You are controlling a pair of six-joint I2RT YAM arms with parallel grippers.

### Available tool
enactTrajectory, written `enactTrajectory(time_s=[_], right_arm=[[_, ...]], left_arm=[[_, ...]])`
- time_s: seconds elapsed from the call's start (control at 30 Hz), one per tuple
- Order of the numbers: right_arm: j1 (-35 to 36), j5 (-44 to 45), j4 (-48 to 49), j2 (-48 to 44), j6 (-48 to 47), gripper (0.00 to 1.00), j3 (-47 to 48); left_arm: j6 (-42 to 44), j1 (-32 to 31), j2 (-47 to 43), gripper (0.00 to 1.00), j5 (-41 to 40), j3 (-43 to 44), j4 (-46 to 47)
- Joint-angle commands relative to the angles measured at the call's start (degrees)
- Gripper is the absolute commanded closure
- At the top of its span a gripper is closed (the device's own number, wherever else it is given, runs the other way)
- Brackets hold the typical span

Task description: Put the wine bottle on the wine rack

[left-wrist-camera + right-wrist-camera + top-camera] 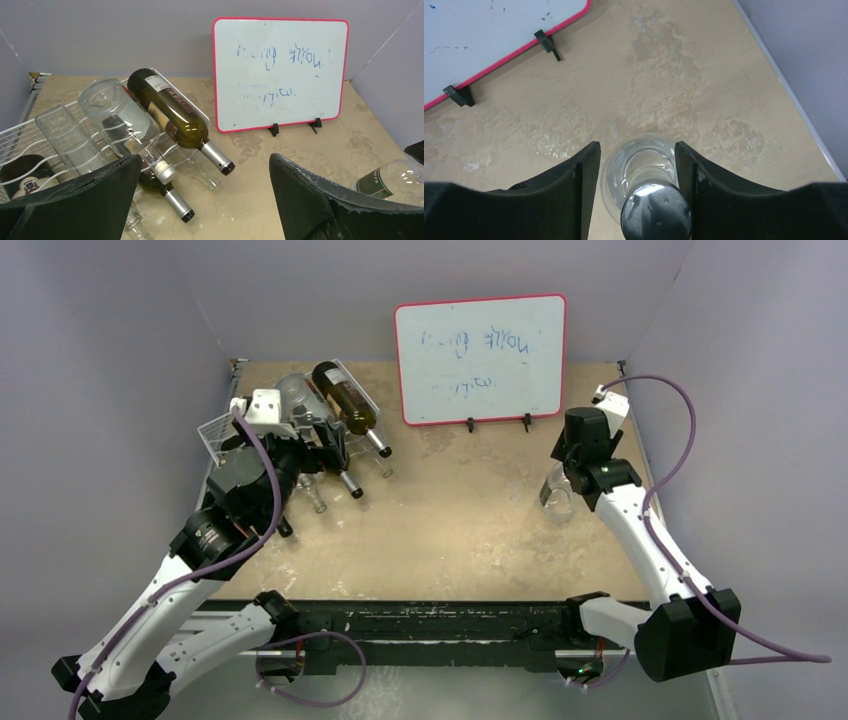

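Right pincer straddles the clear wine bottle; grip cannot be told. Left pincer gapes empty beside the wine rack.

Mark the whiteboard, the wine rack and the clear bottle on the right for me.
whiteboard (480, 355): top view, middle of the white face.
wine rack (215, 430): top view, its white wire end.
clear bottle (639, 160): right wrist view, glass shoulder.

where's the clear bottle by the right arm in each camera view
top external: clear bottle right of centre, by the right arm
left wrist: at the right edge, low
right wrist: bottom centre, between the fingers
shared landmark: the pink-framed whiteboard
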Motion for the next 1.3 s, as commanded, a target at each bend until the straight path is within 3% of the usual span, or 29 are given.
enactTrajectory(time_s=[0.0, 0.23, 0.43, 0.5, 0.67, 0.87, 1.03, 1.27], right_arm=[[-0.2, -2.1, 1.0, -2.8, 0.5, 0.42, -0.5], [-0.2, -5.9, 1.8, -4.1, -1.2, 0.54, -3.7], [-0.2, -10.4, 3.2, -4.7, -3.2, 0.93, -2.4], [-0.2, -15.5, 4.4, -5.4, -4.5, 1.0, -1.5], [-0.2, -31.4, 9.1, -6.8, -7.5, 1.0, -0.5], [-0.2, -43.8, 13.0, -6.7, -6.3, 1.0, 0.0], [-0.2, -49.4, 18.4, -5.6, -3.5, 1.0, -2.8], [-0.2, -50.6, 31.3, -5.0, 2.7, 1.0, -10.1]], left_arm=[[-1.6, 0.1, 0.4, 0.0, 1.1, -0.8, 3.4], [-0.5, 0.0, -0.1, 0.0, 3.6, -2.2, 5.9], [0.5, 0.1, 0.3, 0.0, 7.8, -3.0, 7.1], [1.7, 0.1, 0.8, 0.05, 10.4, -3.7, 8.0], [1.2, 0.0, 2.8, 0.08, 22.0, -7.3, 12.3], [-4.8, -0.3, 6.7, 0.09, 35.6, -12.7, 20.9], [-8.1, -0.8, 9.9, 0.1, 36.0, -15.8, 24.9], [-12.3, -1.8, 14.1, 0.12, 33.8, -17.4, 26.4]])
